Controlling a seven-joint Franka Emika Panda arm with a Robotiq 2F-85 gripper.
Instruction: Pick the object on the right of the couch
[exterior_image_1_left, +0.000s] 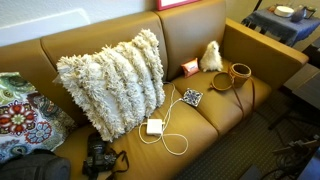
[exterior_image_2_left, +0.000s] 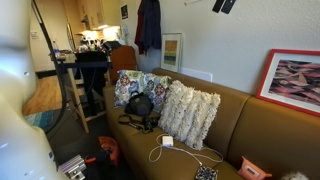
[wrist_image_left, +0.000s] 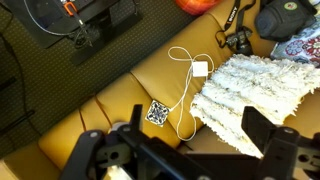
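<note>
Couch (exterior_image_1_left: 120, 45) w/ shaggy pillow (exterior_image_1_left: 112, 82) mid-seat. Gripper (wrist_image_left: 175, 138) above couch seat, jaws wide, holding nothing. Basket (exterior_image_1_left: 240, 73) on couch seat by the arm, 1 strap trailing; cream toy (exterior_image_1_left: 210, 57) just beside.

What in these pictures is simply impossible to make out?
- Basket: shows in one exterior view only, small; its dark inside hides any contents. It is mostly hidden behind the gripper in the wrist view.
- Orange-red item: too small to identify; cut by the bottom edge in an exterior view.
- Side table: the things on it are too small and cut by the top edge.
- Gripper: open, seen in the wrist view and cut by the top edge in an exterior view.
</note>
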